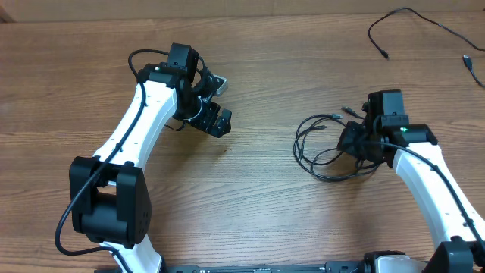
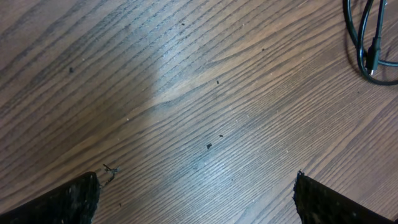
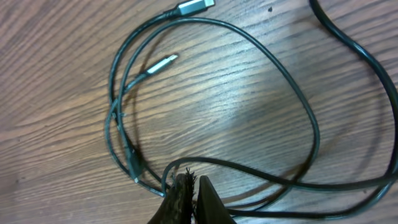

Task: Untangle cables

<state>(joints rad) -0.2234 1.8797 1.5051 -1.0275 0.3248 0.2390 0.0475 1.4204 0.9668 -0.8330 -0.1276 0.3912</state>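
The cables (image 1: pixel 326 144) lie as a loose tangle of thin black loops on the wooden table, right of centre. In the right wrist view the loops (image 3: pixel 298 106) spread wide, with two silver-tipped plugs (image 3: pixel 163 63) near the top. My right gripper (image 3: pixel 191 182) is raised over the near edge of the tangle. Its jaws are pressed together, and strands run into them from both sides. In the overhead view that gripper (image 1: pixel 356 144) is over the tangle's right side. My left gripper (image 1: pixel 221 102) hovers open over bare wood far to the left, holding nothing (image 2: pixel 196 183).
Another black cable (image 1: pixel 402 15) snakes along the far right edge of the table, and a short end (image 1: pixel 470 64) shows at the right border. The left wrist view catches part of the tangle (image 2: pixel 364 37) at its top right.
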